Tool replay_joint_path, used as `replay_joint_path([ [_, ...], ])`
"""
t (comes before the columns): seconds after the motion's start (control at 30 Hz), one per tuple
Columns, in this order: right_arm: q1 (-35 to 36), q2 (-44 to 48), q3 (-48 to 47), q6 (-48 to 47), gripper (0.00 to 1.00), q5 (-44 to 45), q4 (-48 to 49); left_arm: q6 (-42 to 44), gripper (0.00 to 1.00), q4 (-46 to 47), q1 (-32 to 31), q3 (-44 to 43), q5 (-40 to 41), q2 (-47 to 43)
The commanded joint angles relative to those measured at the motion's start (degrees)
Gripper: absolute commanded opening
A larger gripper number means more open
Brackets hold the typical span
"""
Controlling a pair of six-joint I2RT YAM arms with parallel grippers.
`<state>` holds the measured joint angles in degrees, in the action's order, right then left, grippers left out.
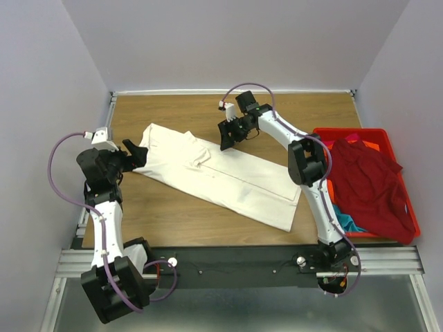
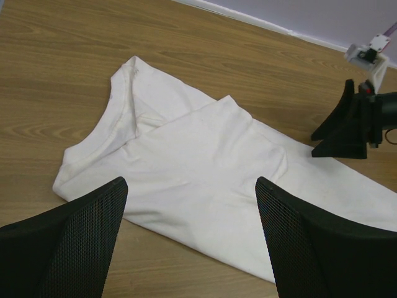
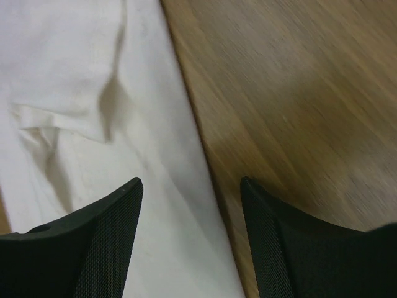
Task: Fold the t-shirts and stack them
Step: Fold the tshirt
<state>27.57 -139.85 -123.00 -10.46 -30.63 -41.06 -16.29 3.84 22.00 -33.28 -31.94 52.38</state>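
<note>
A cream-white t-shirt (image 1: 221, 176) lies flat and slanted across the wooden table, its sides folded in to a long band. My left gripper (image 1: 136, 153) hovers open at the collar end; in the left wrist view the shirt (image 2: 186, 161) spreads between and beyond its empty fingers (image 2: 80, 236). My right gripper (image 1: 230, 136) stands open over the far long edge; in the right wrist view that gripper (image 3: 191, 180) straddles the long edge of the shirt (image 3: 74, 93) and holds nothing. A dark red t-shirt (image 1: 370, 183) lies heaped in the crate, with teal (image 1: 349, 223) and orange (image 1: 372, 145) cloth showing under it.
The red plastic crate (image 1: 346, 131) stands at the table's right edge, close beside the right arm's elbow. Grey walls close the table on the left, far and right sides. Bare wood (image 1: 173, 214) lies between the shirt and the arm bases.
</note>
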Motion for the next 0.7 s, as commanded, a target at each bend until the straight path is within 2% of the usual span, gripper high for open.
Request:
replay_joint_path([
  [0.0,1.7,-4.4,-5.2,7.5,0.72,-5.1,-1.4,0.3,0.91,1.2,-0.2,0.6,-0.3,-0.3],
  [0.2,1.7,-7.2,-5.0,8.7,0.71,-5.7,-0.7,0.3,0.91,1.3,-0.2,0.4,-1.2,1.0],
  [0.4,1.7,-10.7,-7.2,10.2,0.59,-7.1,-0.3,0.2,0.91,1.6,-0.2,0.5,-1.8,0.7],
  [0.5,1.7,-11.8,-8.4,11.9,0.39,-6.1,-0.2,0.2,0.91,1.7,-0.1,0.6,-2.1,0.6],
  [0.53,1.6,-12.3,-9.4,12.3,0.24,-4.7,-0.1,0.3,0.91,1.8,-0.2,0.6,-2.2,0.6],
  [0.57,1.6,-12.3,-9.9,12.6,0.17,-3.8,0.0,0.2,0.91,1.9,-0.2,0.6,-2.4,0.8],
  [0.67,-0.6,-12.3,-11.6,14.7,0.01,0.1,0.5,-0.1,0.91,2.1,-0.3,0.7,-2.9,1.2],
])
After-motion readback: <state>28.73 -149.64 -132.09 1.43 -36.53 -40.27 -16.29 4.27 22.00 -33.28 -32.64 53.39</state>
